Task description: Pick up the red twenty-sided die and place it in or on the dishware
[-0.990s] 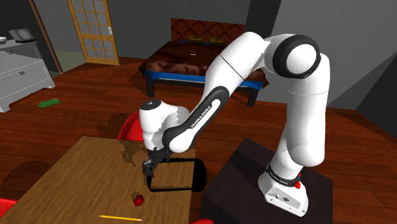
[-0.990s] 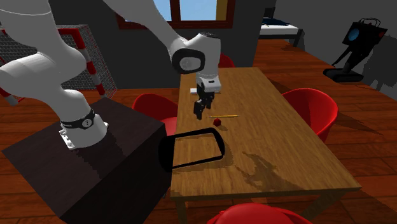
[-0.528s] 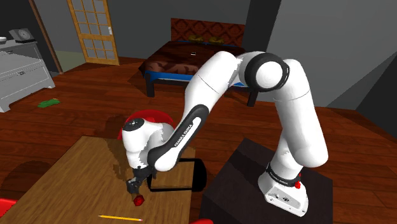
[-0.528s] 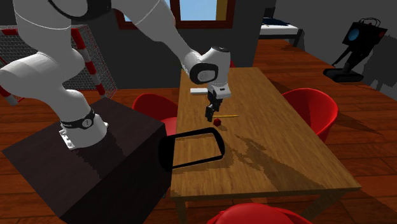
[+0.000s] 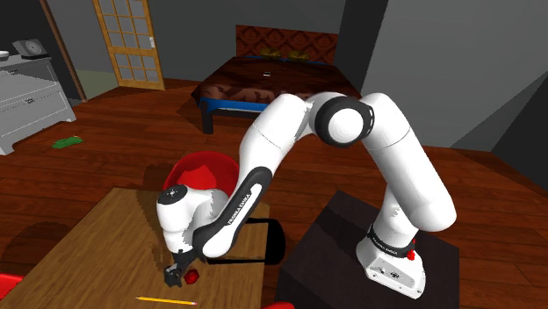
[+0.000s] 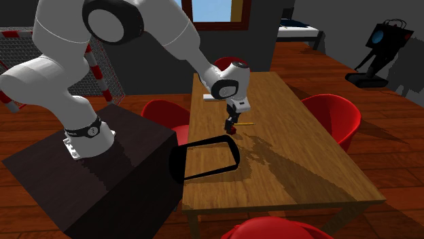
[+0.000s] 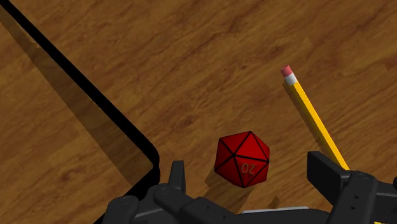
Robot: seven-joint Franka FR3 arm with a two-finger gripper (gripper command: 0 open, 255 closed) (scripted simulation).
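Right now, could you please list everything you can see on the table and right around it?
Die: one, red, on the table between the open fingers, untouched.
Pencil: one, yellow, on the table beside the die.
Tray: one, black-rimmed, on the table at the side nearest the stand.
Flat item: one, white, on the table beyond the arm's wrist.
Table: one, brown wood, next to the stand.
Chairs: at least three, red, around the table.
Stand: one, dark, beside the table.
Arm: one, white, bent down over the table.
Gripper: one, black, open, low over the die.
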